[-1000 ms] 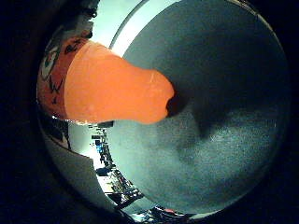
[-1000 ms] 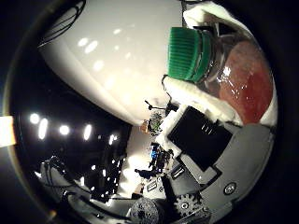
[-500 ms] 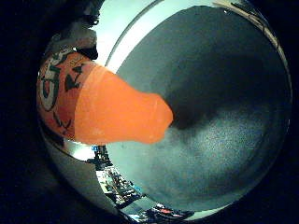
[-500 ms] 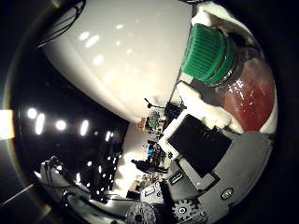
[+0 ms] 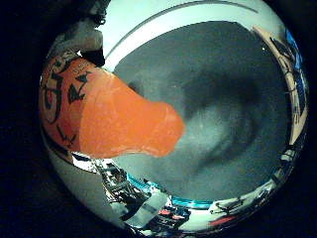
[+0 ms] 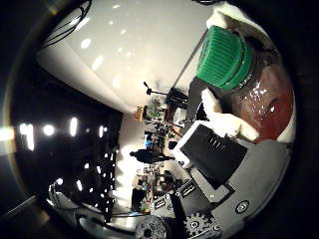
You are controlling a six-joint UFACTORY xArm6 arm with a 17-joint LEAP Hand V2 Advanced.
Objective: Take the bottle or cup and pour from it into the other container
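My right hand [image 6: 225, 121] is shut on a clear bottle of orange drink. In the right thumb side palm view its green screw cap [image 6: 227, 58] and neck lie close to the palm, with white fingers [image 6: 231, 14] wrapped round the neck. In the right little finger side palm view the bottle's orange body [image 5: 124, 117] with its label fills the near side and hangs over a grey surface [image 5: 233, 109].
The grey surface has a pale curved border [image 5: 158, 20] along one side. A room with ceiling lights [image 6: 45, 129] and cluttered benches [image 6: 159, 110] shows beyond the hand. More clutter [image 5: 163, 208] lines the far rim of the grey surface.
Both views have swung, so the hand has turned with the bottle. More of the room now shows around the grey surface. The bottle stays in the same hold.
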